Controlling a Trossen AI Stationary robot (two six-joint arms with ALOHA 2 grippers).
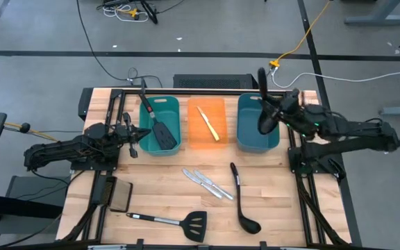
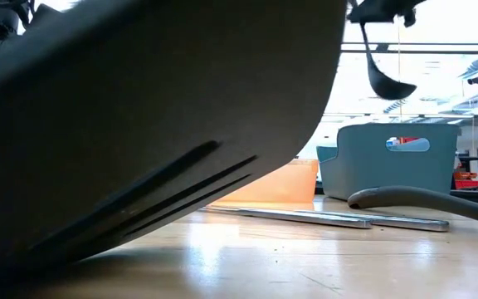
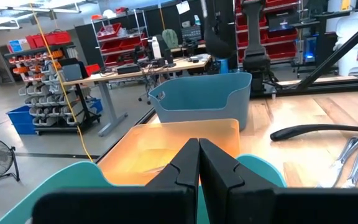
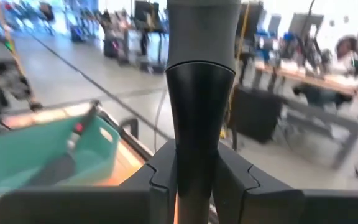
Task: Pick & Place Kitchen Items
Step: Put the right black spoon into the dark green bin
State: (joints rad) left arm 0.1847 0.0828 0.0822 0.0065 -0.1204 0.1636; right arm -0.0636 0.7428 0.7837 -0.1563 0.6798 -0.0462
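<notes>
My right gripper (image 1: 278, 112) is shut on a long black ladle (image 1: 264, 104) above the blue bin (image 1: 245, 142). My left gripper (image 1: 135, 141) is shut and empty at the left rim of the teal bin (image 1: 176, 104), in which a black slotted spatula (image 1: 162, 133) lies. A cream-handled knife (image 1: 209, 125) lies in the orange bin (image 1: 198, 142). On the table lie two silver knives (image 1: 207, 183), a second ladle (image 1: 242, 203) and a second spatula (image 1: 179, 222). My right gripper pinches the ladle's handle (image 4: 197, 118) between its two fingers, which lie across it. The ladle is lifted clear and stands steeply, its bowl (image 2: 388, 83) down above the blue bin and its free handle end (image 1: 262, 75) up.
A black-edged, box-like thing stands at the near left of the table. In the low view the near spatula's blade (image 2: 139, 149) fills the foreground. Bare wood lies between the bins and the loose utensils. Shelves and work tables stand in the room beyond.
</notes>
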